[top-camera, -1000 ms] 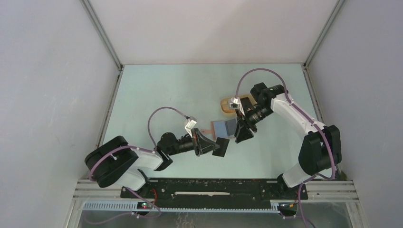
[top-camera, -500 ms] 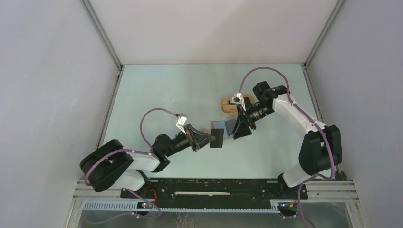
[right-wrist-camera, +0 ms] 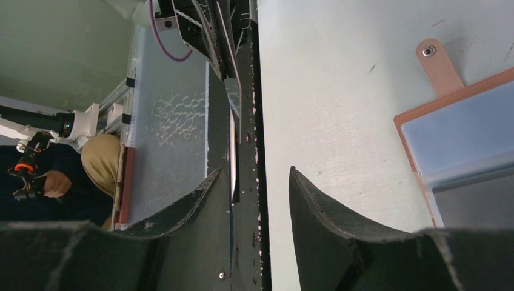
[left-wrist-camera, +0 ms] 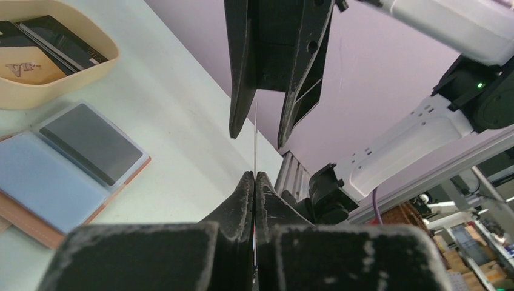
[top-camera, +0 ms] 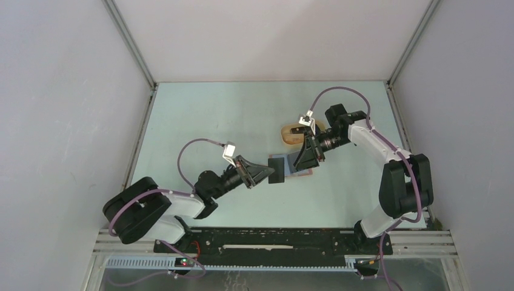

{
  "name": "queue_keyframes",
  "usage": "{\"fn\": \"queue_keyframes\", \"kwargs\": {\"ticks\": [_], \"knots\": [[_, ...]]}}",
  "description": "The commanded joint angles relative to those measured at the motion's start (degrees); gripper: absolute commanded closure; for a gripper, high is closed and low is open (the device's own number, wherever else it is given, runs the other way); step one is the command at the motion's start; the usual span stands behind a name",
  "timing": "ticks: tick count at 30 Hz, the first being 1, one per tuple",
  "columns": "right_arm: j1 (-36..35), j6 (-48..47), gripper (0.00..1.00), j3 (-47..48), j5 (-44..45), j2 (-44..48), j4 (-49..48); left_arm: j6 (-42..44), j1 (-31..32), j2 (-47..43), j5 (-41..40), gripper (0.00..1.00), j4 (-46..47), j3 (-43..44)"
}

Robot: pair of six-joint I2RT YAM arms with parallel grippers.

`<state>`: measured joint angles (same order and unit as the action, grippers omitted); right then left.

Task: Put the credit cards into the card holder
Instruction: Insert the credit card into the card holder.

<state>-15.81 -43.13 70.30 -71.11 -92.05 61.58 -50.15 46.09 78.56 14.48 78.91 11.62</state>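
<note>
My left gripper [top-camera: 271, 171] [left-wrist-camera: 255, 176] is shut on a thin black credit card [top-camera: 277, 171], which the left wrist view shows edge-on [left-wrist-camera: 255, 136]. My right gripper [top-camera: 302, 162] [right-wrist-camera: 254, 173] faces it from the other side and is open. Its fingers [left-wrist-camera: 239, 73] are still just short of the card's far edge [right-wrist-camera: 245, 121]. The card holder [top-camera: 292, 162] [left-wrist-camera: 57, 182] [right-wrist-camera: 467, 139] lies open on the table beneath them, with a dark grey card [left-wrist-camera: 91, 142] in one bluish pocket. Its strap tab [right-wrist-camera: 439, 63] points away.
A beige oval tray [top-camera: 290, 134] [left-wrist-camera: 42, 94] holding black cards [left-wrist-camera: 57, 39] stands just behind the holder. The enclosure's grey walls surround the table. The right arm's base [left-wrist-camera: 388, 151] and the front rail lie behind the held card.
The left arm carried the black card away from the front edge, to just over the holder. The right gripper drew back toward the tray and now has its fingers just short of the card's far edge.
</note>
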Motion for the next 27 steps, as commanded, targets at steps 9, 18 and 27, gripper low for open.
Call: {"fn": "queue_keyframes", "kwargs": {"ticks": [9, 18, 27], "knots": [[-2.11, 12.46, 0.5, -2.98, -9.92, -0.42, -12.14, -4.17, 0.96, 5.93, -3.16, 1.0, 6.63, 8.82], [-3.17, 10.65, 0.87, -1.07, -12.32, -2.23, -8.87, -4.69, 0.94, 8.54, -2.75, 1.0, 7.56, 10.21], [-3.68, -0.09, 1.0, 2.03, -7.77, -4.03, 0.79, -5.11, -4.18, 6.87, 10.43, 0.54, 7.32, 9.97]]}}
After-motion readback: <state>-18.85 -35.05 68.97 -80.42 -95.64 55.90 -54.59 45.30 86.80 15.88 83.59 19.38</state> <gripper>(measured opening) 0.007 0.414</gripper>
